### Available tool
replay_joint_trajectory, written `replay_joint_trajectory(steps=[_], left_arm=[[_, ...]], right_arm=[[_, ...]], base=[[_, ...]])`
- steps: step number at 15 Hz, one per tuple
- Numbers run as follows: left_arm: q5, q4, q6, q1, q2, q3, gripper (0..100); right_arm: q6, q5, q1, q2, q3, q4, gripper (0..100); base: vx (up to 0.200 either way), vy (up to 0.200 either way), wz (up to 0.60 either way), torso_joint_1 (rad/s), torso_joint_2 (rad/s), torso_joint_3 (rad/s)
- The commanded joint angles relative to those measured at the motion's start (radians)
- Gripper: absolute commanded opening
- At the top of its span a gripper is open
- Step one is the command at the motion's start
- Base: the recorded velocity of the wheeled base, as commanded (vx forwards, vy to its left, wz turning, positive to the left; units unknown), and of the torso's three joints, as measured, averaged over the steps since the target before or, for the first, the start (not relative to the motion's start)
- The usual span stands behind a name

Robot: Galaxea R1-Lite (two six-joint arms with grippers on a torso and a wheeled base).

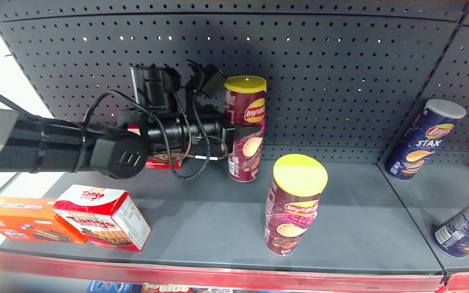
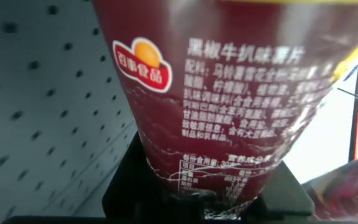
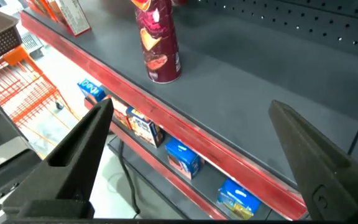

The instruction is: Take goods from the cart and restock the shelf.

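We see left end effector (image 1: pixel 246 131) clamping maroon chip canister (image 1: pixel 245 102) mid-body; we judge it light, stiff, slick, crushable: squeeze gently; right end effector (image 3: pixel 191 107) gapes empty.

A tall dark red chip can (image 1: pixel 246 126) with a yellow lid is held upright above the back of the dark grey shelf (image 1: pixel 202 219), close to the wall full of little holes; the left claw (image 1: pixel 250 131) squeezes it round the middle; a second can (image 1: pixel 293 205), just the same, stands upright on its own nearer the shelf's red front edge, a bit to the right, apart from the first; the orange wire cart (image 3: pixel 27 87) sits low down beside the shelf.
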Motion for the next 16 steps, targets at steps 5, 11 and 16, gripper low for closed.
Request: replay_joint_trajectory(steps=[5, 11, 16], left_arm=[[-0.017, -0.022, 0.039, 0.000, 0.167, -0.119, 0], [-0.020, -0.020, 0.044, -0.026, 0.239, -0.188, 0], [-0.034, -0.028, 0.045, -0.028, 0.260, -0.206, 0]], right_arm=[[0.000, 0.002, 0.002, 0.005, -0.017, 0.001, 100], [-0.002, 0.002, 0.002, 0.005, -0.014, 0.001, 100], [-0.002, 0.007, 0.003, 0.011, -0.010, 0.001, 100]], base=[[0.000, 0.000, 0.00, 0.000, 0.00, 0.000], [0.000, 0.000, 0.00, 0.000, 0.00, 0.000], [0.000, 0.000, 0.00, 0.000, 0.00, 0.000]])
